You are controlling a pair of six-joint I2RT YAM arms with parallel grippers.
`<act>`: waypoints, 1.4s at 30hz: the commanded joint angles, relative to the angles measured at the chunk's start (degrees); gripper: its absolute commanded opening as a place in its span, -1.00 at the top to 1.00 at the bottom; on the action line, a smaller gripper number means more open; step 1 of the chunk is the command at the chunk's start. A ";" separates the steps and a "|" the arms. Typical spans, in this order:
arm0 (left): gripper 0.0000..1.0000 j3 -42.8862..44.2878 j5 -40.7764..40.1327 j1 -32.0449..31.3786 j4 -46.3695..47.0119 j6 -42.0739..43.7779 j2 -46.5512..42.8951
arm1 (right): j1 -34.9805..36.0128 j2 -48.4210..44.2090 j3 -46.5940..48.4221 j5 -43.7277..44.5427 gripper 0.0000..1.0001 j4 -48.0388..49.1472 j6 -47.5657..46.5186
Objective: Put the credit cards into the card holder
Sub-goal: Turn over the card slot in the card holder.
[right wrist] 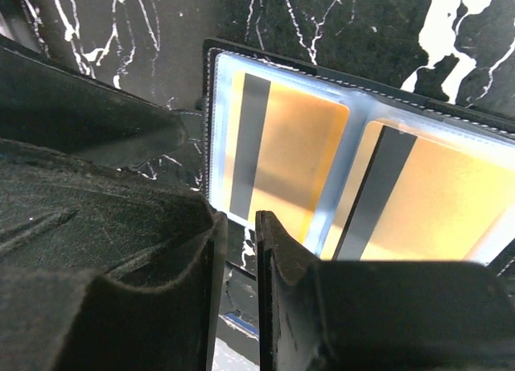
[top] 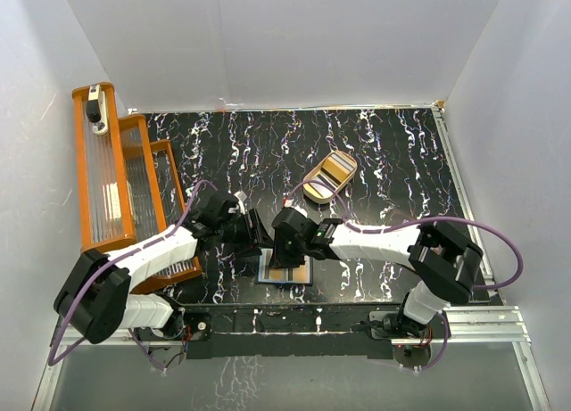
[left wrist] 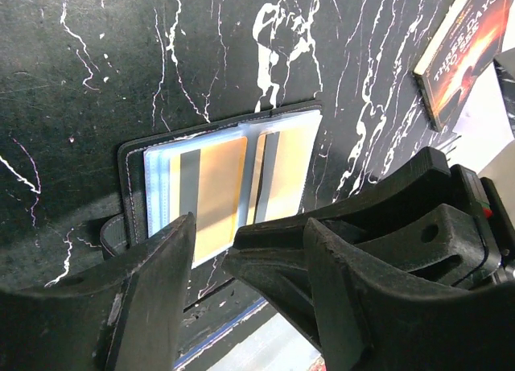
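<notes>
The black card holder lies open on the marble table near the front edge. Its clear sleeves hold two gold-orange credit cards with dark stripes, one on the left page and one on the right page. The holder and a gold card also show in the left wrist view. My right gripper hovers over the holder with a narrow gap between its jaws and nothing in it. My left gripper is open and empty just left of the holder, close to the right gripper.
A tan oval tray with more cards stands behind the holder, right of centre. An orange rack fills the left side. A dark book with pale lettering lies near the holder. White walls enclose the table.
</notes>
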 commanded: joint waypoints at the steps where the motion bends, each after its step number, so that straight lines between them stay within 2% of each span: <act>1: -0.10 -0.57 3.98 -0.70 0.56 0.78 0.61 | -0.10 0.23 3.53 4.95 0.62 -0.38 -1.44; 13: -0.12 -0.19 0.12 -0.70 -1.12 2.71 2.90 | -0.07 1.39 2.44 9.13 0.56 -2.02 -3.47; 19: -0.13 -1.40 0.19 -0.70 0.03 2.36 3.36 | -0.07 3.91 1.93 9.96 0.66 -2.13 -4.76; 23: -0.14 -1.40 0.25 -0.70 -0.19 2.92 3.28 | -0.07 5.33 0.44 9.55 0.90 -1.42 -5.44; 26: -0.14 -1.97 0.04 -0.70 0.16 2.56 3.19 | -0.07 5.88 -0.90 8.86 1.00 -0.74 -5.53; 42: -0.13 -5.11 2.96 -0.70 6.40 2.51 4.26 | -0.07 5.11 -5.21 6.85 1.00 2.33 -4.26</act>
